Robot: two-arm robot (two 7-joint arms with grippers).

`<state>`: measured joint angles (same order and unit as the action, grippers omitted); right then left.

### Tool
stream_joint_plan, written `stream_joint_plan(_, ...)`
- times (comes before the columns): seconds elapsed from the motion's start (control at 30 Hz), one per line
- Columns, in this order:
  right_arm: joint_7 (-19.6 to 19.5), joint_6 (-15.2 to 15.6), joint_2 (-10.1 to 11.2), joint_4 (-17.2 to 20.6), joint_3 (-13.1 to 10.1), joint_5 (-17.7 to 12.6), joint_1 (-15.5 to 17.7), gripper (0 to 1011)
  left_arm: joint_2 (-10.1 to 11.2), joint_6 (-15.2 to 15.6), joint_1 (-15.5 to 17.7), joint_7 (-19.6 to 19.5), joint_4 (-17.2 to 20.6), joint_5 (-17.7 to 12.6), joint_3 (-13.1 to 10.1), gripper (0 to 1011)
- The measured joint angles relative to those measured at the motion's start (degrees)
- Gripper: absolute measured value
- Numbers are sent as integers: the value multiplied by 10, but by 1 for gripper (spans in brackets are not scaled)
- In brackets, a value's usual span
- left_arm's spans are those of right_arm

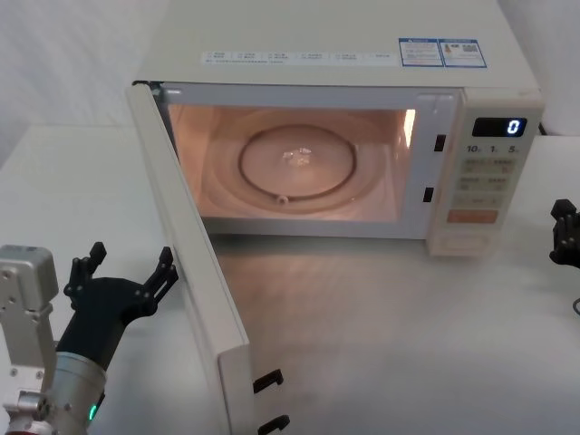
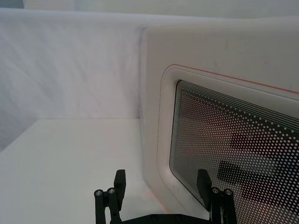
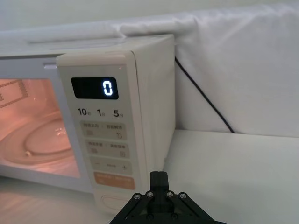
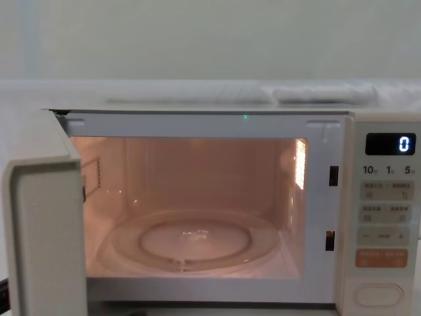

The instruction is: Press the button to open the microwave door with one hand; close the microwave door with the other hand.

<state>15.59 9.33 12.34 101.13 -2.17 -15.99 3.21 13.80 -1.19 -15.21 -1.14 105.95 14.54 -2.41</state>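
The microwave [image 1: 344, 63] sits on the white bench [image 1: 381, 344], cavity lit orange-pink, with the glass turntable [image 1: 296, 161] resting on the cavity floor. The microwave door [image 1: 186, 263] stands swung wide open on the hinge at the microwave's left side, its free edge pointing toward the robot, 2 black latch hooks [image 1: 268, 382] projecting from that edge. The left gripper [image 1: 127, 272] hovers just beside the door's outer face, left of it, released, fingers [image 2: 120, 179] spread; in the left wrist view the door's dotted dark window [image 2: 238, 149] and thin pink outline lie close in front of the fingers, 1 finger overlapping the window, though actual contact cannot be told. The control panel is on the microwave's right side: black display [image 3: 94, 87] reading a white "0", small beige keys below it, then the orange key [image 3: 114, 180], and lowest the button [image 4: 378, 294], cream and oblong. The right gripper [image 1: 565, 234] hangs right of the microwave, level with the panel's lower part and apart from it; whether it is released or clenched cannot be told. A black cable [image 3: 203, 95] runs down behind the microwave's right side against the white cloth backdrop [image 3: 243, 65].
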Motion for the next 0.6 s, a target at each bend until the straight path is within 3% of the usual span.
stream_joint_plan(0.33,2,1,0,-2,1,-2,-1,38,0,0,0,0,0,0,0,1001)
stream_joint_plan(0.6,0,1,-1,-1,1,0,0,268,0,0,0,0,0,0,0,1001)
